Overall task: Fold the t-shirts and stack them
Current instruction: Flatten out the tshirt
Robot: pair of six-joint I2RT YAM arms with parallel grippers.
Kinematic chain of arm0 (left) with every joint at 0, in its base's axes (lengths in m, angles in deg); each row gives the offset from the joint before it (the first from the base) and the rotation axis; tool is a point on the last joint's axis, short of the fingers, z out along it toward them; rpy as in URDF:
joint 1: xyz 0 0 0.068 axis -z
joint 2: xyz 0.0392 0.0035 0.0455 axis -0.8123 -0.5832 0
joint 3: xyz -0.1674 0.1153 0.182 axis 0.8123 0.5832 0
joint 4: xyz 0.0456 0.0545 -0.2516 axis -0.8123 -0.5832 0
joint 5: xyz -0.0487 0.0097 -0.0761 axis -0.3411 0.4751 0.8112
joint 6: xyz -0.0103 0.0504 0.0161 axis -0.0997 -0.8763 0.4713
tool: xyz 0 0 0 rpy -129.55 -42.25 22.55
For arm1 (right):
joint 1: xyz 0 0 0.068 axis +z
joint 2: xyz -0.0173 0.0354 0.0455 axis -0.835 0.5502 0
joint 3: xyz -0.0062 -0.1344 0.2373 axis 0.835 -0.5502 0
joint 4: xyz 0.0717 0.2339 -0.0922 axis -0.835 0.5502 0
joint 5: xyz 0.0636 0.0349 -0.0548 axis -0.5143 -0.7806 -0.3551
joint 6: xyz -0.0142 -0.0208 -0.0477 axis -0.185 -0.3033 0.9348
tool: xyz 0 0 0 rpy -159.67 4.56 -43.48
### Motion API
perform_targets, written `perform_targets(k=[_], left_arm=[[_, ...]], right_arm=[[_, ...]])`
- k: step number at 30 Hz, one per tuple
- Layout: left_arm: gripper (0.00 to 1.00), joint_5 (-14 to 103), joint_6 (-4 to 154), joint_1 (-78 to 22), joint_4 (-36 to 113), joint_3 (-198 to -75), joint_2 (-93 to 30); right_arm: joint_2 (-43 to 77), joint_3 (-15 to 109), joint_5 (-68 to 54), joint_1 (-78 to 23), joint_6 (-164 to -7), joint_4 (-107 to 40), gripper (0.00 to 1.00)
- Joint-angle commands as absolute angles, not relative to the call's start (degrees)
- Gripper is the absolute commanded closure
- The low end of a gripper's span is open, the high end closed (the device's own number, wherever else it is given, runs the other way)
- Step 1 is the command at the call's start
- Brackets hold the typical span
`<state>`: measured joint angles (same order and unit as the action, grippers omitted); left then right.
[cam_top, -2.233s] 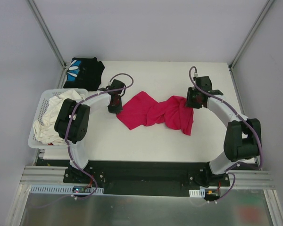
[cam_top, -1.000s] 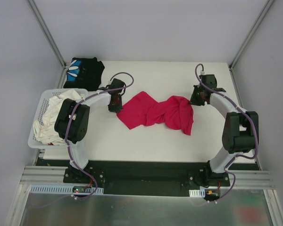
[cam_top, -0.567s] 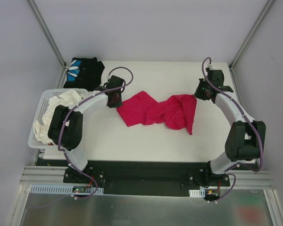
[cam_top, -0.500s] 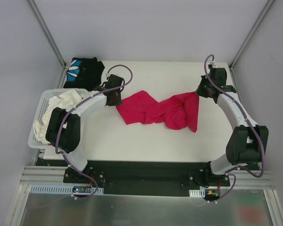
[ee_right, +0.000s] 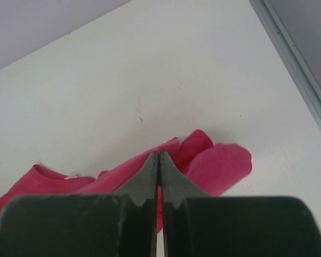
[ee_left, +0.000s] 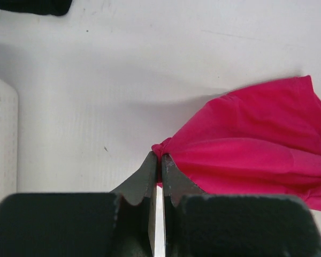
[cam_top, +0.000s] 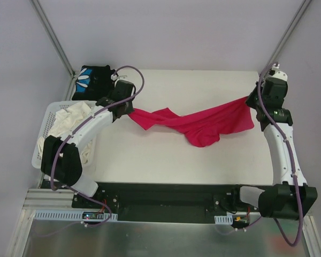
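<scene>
A magenta-red t-shirt hangs stretched between my two grippers across the middle of the table, sagging to the surface at its centre. My left gripper is shut on its left end. My right gripper is shut on its right end, lifted above the table. A black t-shirt with a blue-and-white print lies folded at the back left corner; only its edge shows in the left wrist view.
A white lattice basket holding pale cloth stands at the left edge; its rim shows in the left wrist view. Metal frame posts rise at the back corners, and the table's right rail runs close to my right gripper.
Both arms have swung outward and back, pulling the crumpled magenta-red t-shirt into a long taut band. The right gripper has moved far toward the right rear corner; the left has moved toward the black shirt.
</scene>
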<state>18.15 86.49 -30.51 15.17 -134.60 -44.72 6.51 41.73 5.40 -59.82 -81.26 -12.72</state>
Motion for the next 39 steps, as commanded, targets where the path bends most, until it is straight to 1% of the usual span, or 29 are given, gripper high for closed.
perform_targets(k=[1, 6, 12, 14, 17, 19, 24, 30, 34, 39], left_arm=[[1.0, 14.6, 85.1, -30.4, 15.9, -135.4, -40.4], [1.0, 13.7, 85.3, -30.4, 15.9, -134.9, -39.0], [1.0, 12.7, 85.1, -30.4, 15.7, -134.7, -38.3], [1.0, 12.6, 85.0, -30.4, 15.7, -134.9, -38.1], [1.0, 12.0, 84.4, -30.4, 15.3, -135.6, -37.2], [1.0, 10.9, 84.0, -30.6, 15.2, -136.3, -36.7], [1.0, 10.5, 83.4, -31.0, 14.5, -138.8, -36.4], [1.0, 11.5, 83.5, -31.0, 14.4, -139.4, -37.1], [1.0, 11.9, 83.5, -31.0, 14.4, -139.2, -37.5], [1.0, 11.7, 83.5, -31.0, 14.3, -138.8, -36.7]], right_arm=[[0.4, 38.0, 12.8, -60.7, -83.7, -13.9, 0.99], [-3.3, 35.4, 15.5, -61.4, -84.7, -13.6, 0.99], [-2.5, 34.8, 7.5, -61.5, -85.6, -10.8, 0.99], [-2.6, 33.6, 2.3, -61.5, -86.5, -11.1, 0.99], [-4.8, 31.8, -1.4, -60.8, -87.9, -8.9, 0.99], [-8.4, 30.7, -0.8, -58.5, -88.4, -7.6, 0.99], [-14.6, 30.7, -1.7, -53.9, -88.8, 2.0, 0.99], [-21.6, 31.0, -6.8, -52.8, -88.3, 13.8, 0.99], [-23.6, 28.5, -12.3, -52.8, -87.9, 19.1, 0.98], [-25.9, 23.3, -14.5, -52.8, -87.0, 24.4, 0.97]])
